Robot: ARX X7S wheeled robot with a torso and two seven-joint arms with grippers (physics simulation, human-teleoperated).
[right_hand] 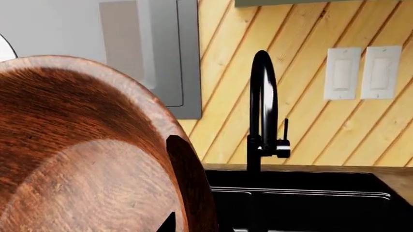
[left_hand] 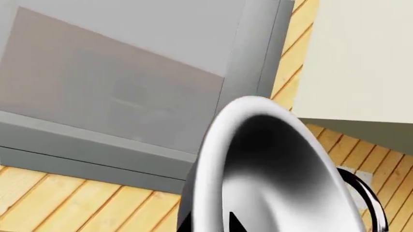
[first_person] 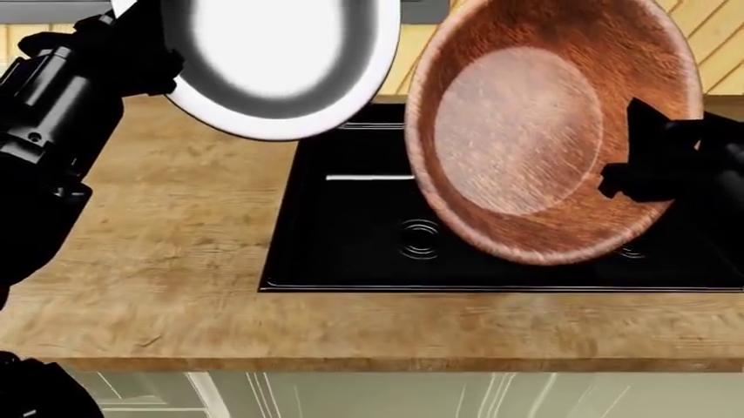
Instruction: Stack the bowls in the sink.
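Bowls hang in the air over the sink [first_person: 348, 235], one in each arm. In the head view the steel bowl [first_person: 279, 61] sits at about 11 o'clock, tilted so its bright inside faces the camera, above the back left corner of the sink and the wooden surface [first_person: 174, 261]. The left gripper [first_person: 145, 61] meets its rim at the bowl's 9 o'clock side; it pinches the steel bowl's rim, though its fingers are mostly hidden behind the arm. In the left wrist view the same bowl [left_hand: 277, 169] rises close before the camera, edge-on and steeply tilted.

The wooden bowl [first_person: 546, 131] fills the area from 12 to 3 o'clock in the head view, tipped on edge with its hollow facing the camera, above the right basin. The right gripper [first_person: 633, 165] pinches the wooden bowl's rim at the bowl's 3 o'clock side, one dark finger lying over the inner wall. In the right wrist view a finger [right_hand: 190, 183] presses against the rim of the wooden bowl [right_hand: 77, 159]. The two bowls are near each other but apart.

The black faucet [right_hand: 263, 111] stands upright behind the sink, well apart from the wooden bowl, with two wall switches [right_hand: 361, 72] at its 2 o'clock.
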